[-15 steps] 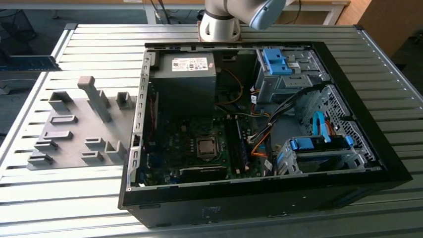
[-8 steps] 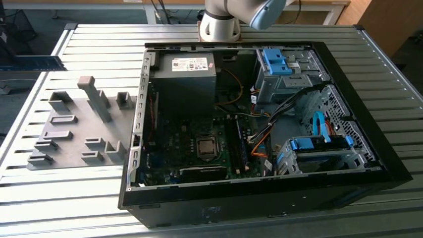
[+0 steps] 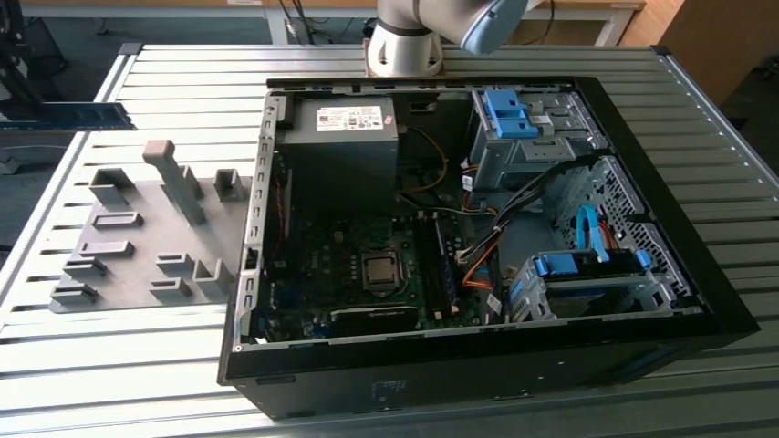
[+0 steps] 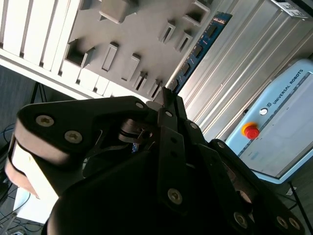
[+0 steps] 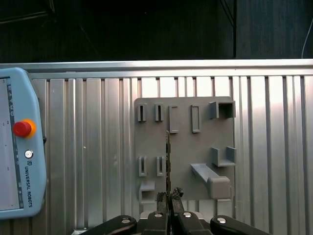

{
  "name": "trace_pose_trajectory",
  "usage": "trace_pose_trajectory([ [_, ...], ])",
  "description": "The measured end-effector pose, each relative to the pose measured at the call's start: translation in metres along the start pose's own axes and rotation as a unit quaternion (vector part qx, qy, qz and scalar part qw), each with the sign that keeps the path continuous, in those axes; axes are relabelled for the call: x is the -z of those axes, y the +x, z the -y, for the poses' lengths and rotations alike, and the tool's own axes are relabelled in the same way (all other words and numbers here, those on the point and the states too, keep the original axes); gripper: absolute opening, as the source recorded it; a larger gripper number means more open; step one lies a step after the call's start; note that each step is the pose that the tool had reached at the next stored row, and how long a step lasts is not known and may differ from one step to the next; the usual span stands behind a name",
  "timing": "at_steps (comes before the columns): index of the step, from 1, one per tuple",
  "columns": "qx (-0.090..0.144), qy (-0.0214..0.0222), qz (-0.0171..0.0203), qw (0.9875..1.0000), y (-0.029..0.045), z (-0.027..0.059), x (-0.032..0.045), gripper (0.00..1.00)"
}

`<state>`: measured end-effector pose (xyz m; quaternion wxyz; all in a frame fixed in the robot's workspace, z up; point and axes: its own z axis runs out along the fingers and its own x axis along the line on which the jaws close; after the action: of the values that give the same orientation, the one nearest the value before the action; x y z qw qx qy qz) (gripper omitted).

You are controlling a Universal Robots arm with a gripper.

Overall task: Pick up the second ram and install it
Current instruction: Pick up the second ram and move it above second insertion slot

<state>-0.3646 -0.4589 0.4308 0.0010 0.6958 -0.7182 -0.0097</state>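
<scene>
Gripper [image 5: 169, 198] jaws narrow, clamped near the middle of ram [image 5: 167, 156], which is seen edge-on over grey tray [image 5: 183, 147], apparently not touching it. Exterior view: ram at far left, well apart from open case [image 3: 487, 379].

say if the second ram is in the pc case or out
Out: the gripper holds the second ram clear of the open pc case.

Second ram [image 3: 67, 117] (thin, bluish-green stick) held aloft, level.

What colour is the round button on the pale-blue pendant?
Red round button; clearest in first wrist view.
</scene>
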Motion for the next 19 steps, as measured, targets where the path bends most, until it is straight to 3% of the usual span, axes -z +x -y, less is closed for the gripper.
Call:
trace_pose_trajectory([
  [13,0.000,0.0000,0.0000,1.0000,-0.0007,0.0234,0.0003,0.14],
  [19,0.000,0.0001,0.0001,1.0000,-0.0013,0.0408,0.0005,0.14],
])
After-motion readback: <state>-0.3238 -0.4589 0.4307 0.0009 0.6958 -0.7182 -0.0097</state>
